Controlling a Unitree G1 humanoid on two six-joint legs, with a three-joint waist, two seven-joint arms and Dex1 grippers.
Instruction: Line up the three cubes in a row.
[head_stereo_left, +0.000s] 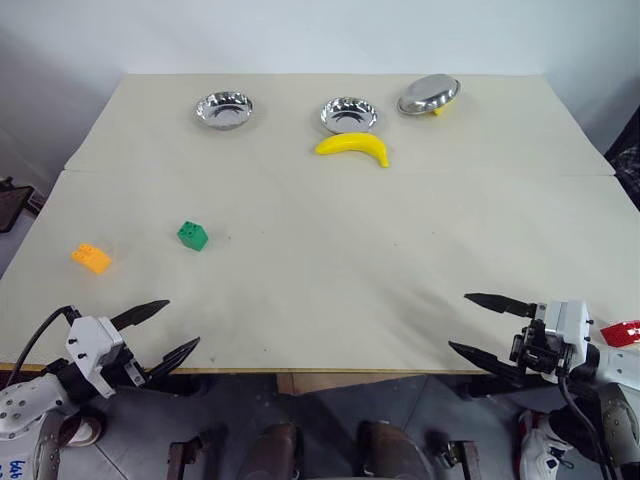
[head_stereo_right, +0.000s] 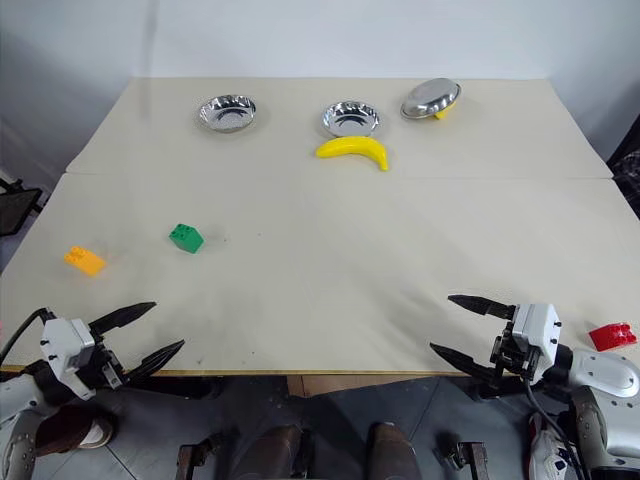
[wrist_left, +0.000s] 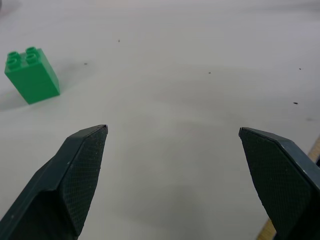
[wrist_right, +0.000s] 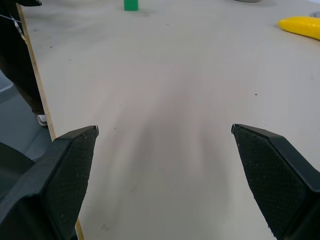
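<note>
Wide open tabletop, clutter only at far edge, left side & near right edge.
Table (head_stereo_left: 330, 270) centre bare btwn both grippers' reach. Far edge: three metal bowls (head_stereo_left: 349, 114) plus banana (head_stereo_left: 353, 147) just beside the middle one. Left side: green cube (head_stereo_left: 192, 235), orange cube (head_stereo_left: 90, 257), well apart. Red cube (head_stereo_right: 612, 335) at near right edge.

Both arms are held low at the near edge of the bench, one at each corner. The left end effector (head_stereo_left: 175, 326) has its two black fingers spread wide, pointing toward two o'clock. The right end effector (head_stereo_left: 472, 323) is spread just as wide, pointing toward ten o'clock. Neither holds anything.
</note>
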